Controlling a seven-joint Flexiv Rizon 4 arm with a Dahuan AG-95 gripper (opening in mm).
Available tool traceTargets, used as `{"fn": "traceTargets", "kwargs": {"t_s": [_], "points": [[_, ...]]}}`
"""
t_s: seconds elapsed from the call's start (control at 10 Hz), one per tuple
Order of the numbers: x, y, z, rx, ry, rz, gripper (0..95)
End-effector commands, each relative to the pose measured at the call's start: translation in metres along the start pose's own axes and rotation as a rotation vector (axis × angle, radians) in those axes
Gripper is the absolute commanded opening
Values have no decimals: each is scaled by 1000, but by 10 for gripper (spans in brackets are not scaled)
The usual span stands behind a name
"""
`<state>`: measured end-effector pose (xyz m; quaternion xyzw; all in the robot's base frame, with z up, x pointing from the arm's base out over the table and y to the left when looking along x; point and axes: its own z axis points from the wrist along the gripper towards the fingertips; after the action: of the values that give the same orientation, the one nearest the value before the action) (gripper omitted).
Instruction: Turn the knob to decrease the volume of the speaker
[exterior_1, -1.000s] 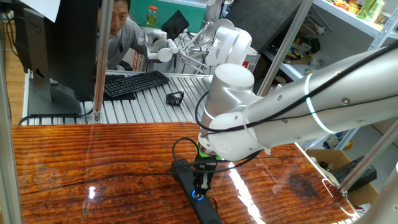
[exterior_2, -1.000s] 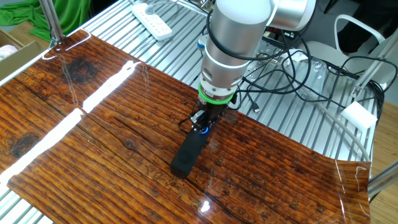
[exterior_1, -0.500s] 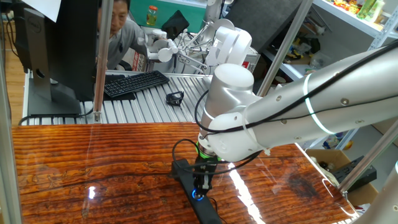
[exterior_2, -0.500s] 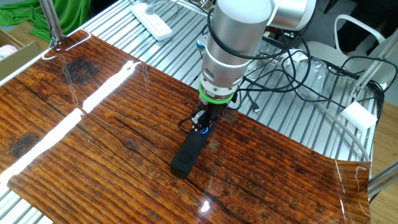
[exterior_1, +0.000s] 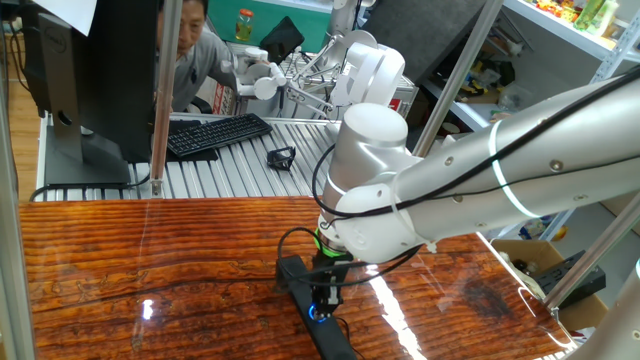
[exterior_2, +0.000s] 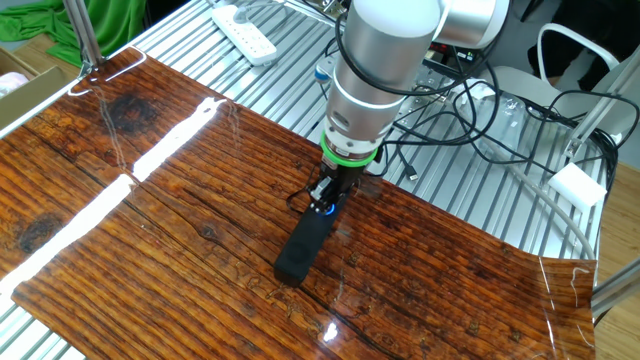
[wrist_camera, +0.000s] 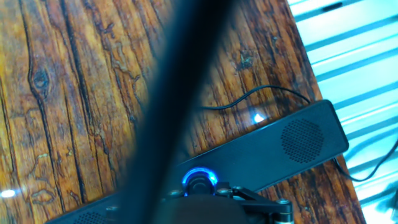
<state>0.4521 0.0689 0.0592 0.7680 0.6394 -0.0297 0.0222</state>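
The speaker (exterior_1: 292, 270) (exterior_2: 298, 252) (wrist_camera: 300, 139) is a long black bar lying on the wooden table (exterior_1: 120, 250), with a thin black cable looping away from it. Its knob (exterior_1: 318, 314) (exterior_2: 321, 208) (wrist_camera: 200, 178) glows with a blue ring near the middle of the bar. My gripper (exterior_1: 326, 298) (exterior_2: 328, 196) (wrist_camera: 200, 190) points straight down onto the knob, its fingers closed round the dial. In the hand view the knob sits at the bottom edge, partly covered by the gripper's dark body.
Behind the table's far edge are a black keyboard (exterior_1: 216, 133), a monitor (exterior_1: 95, 70) and a seated person (exterior_1: 192, 48). A metal post (exterior_1: 160, 110) stands at the back left. A white power strip (exterior_2: 246, 31) and tangled cables (exterior_2: 470, 120) lie on the ribbed metal surface.
The wrist has turned slightly about its own axis while staying on the knob; the cable loop by the speaker has shifted a little. The speaker has not moved.
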Motion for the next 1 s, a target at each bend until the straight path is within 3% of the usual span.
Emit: {"fn": "traceTargets", "kwargs": {"t_s": [0.1,1.0], "points": [[1,0,0,-3,1,-50,0],[2,0,0,-9,-3,-276,0]]}}
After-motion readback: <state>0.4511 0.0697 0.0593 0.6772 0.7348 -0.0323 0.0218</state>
